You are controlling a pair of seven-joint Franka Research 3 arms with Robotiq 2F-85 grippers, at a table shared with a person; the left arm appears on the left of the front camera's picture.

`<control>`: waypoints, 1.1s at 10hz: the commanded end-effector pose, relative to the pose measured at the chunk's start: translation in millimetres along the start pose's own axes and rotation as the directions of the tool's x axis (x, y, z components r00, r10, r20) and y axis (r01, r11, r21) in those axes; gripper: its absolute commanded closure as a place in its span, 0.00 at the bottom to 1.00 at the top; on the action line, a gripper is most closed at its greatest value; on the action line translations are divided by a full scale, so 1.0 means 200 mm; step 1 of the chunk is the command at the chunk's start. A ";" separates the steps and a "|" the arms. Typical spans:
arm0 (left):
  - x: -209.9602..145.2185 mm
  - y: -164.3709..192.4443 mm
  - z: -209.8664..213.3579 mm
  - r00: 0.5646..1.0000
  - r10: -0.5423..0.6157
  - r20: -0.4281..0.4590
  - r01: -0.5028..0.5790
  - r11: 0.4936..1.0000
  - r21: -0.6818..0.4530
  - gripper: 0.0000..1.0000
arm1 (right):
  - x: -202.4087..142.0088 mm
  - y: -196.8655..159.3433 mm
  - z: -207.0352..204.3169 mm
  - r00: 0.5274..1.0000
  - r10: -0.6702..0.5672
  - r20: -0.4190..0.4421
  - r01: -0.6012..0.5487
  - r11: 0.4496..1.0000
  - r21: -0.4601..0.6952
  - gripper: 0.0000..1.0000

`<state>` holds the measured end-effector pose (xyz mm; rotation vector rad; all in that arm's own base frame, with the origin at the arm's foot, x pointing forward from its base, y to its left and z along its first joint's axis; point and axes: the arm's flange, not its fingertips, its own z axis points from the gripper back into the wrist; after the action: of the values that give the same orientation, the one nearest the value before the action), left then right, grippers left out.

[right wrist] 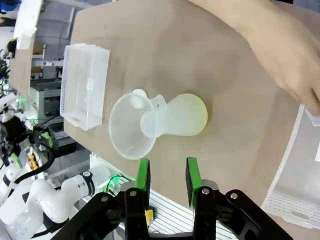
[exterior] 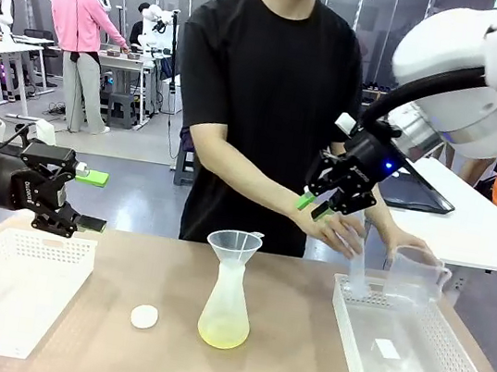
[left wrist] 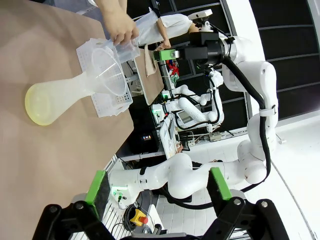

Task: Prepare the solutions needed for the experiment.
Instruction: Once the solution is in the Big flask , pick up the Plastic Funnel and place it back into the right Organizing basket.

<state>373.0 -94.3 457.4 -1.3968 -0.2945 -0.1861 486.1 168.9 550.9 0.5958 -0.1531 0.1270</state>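
Observation:
A frosted conical flask (exterior: 228,300) with a clear funnel (exterior: 232,243) in its neck stands mid-table. The solutions (exterior: 223,334) are a thin pale yellow layer at its bottom, also visible in the wrist views (left wrist: 40,105) (right wrist: 196,117). My right gripper (exterior: 314,207) hangs above the table to the flask's right, close to the person's hand (exterior: 340,232). Its green pads (right wrist: 143,175) stand a narrow gap apart with nothing between them. At the left, my left gripper (exterior: 92,200) is wide open and empty above the left basket's far edge, seen too in its own view (left wrist: 157,186).
A white basket (exterior: 9,286) lies at the left and another (exterior: 410,360) at the right. The person holds a clear cylinder (exterior: 356,263) and a beaker (exterior: 415,276) over the right basket. A small round white cap (exterior: 144,316) lies left of the flask.

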 end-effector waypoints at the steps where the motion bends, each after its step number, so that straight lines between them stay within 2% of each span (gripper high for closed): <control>1: 0.00 -0.01 0.00 1.000 -0.001 0.000 0.001 1.000 -0.017 0.00 | 0.05 0.07 -0.04 0.999 -0.049 -0.005 0.048 0.998 -0.050 0.62; 5: 0.00 -0.01 0.00 1.000 -0.001 0.000 0.001 1.000 -0.017 0.00 | 0.01 0.09 -0.01 0.996 -0.089 -0.007 0.089 0.994 -0.055 0.62; 8: 0.00 -0.01 0.00 1.000 -0.001 0.000 0.001 1.000 -0.017 0.00 | 0.00 0.10 0.00 0.996 -0.085 -0.024 0.084 0.995 -0.056 0.34; 11: 0.00 -0.01 0.00 1.000 -0.001 0.000 0.001 1.000 -0.017 0.00 | 0.01 0.07 -0.02 0.998 -0.067 -0.012 0.066 0.997 -0.038 0.34</control>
<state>373.0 -94.3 457.4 -1.3968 -0.2945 -0.1862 484.5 182.6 555.8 0.5622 -0.1186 0.0652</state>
